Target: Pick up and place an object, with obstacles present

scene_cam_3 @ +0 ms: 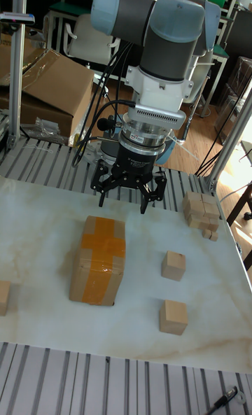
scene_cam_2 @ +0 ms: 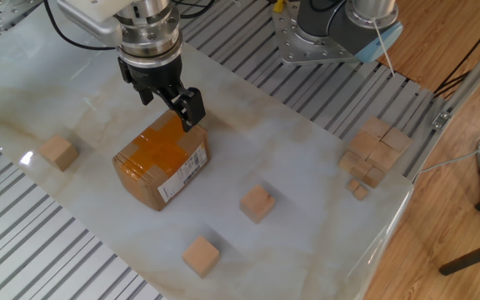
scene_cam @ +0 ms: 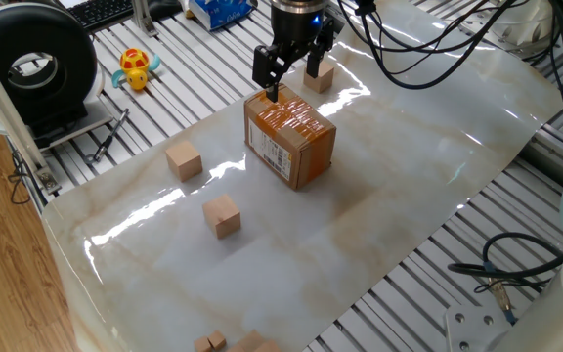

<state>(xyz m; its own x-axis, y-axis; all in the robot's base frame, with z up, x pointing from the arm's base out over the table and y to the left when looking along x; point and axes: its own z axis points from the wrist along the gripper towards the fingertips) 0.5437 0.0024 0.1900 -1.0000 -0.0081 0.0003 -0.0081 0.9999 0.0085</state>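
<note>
Three small light-tan wooden cubes lie on the marble sheet, and I cannot tell which one is the object. One cube [scene_cam: 319, 76] [scene_cam_2: 58, 152] [scene_cam_3: 3, 296] sits just past the gripper. The other two [scene_cam: 184, 159] [scene_cam: 222, 215] [scene_cam_2: 257, 202] [scene_cam_2: 201, 255] lie on the box's other side. The obstacle, a brown cardboard box [scene_cam: 291, 137] [scene_cam_2: 161, 162] [scene_cam_3: 98, 257] with orange tape and a barcode label, stands mid-sheet. My gripper [scene_cam: 287, 70] [scene_cam_2: 167, 98] [scene_cam_3: 126, 194] hangs open and empty just above the box's end nearest the arm.
A pile of wooden cubes [scene_cam_2: 375, 150] [scene_cam_3: 203, 212] sits at a corner of the sheet. Off the sheet are a black round reel [scene_cam: 32, 64], a yellow toy turtle [scene_cam: 137, 68] and loose cables [scene_cam: 506, 264].
</note>
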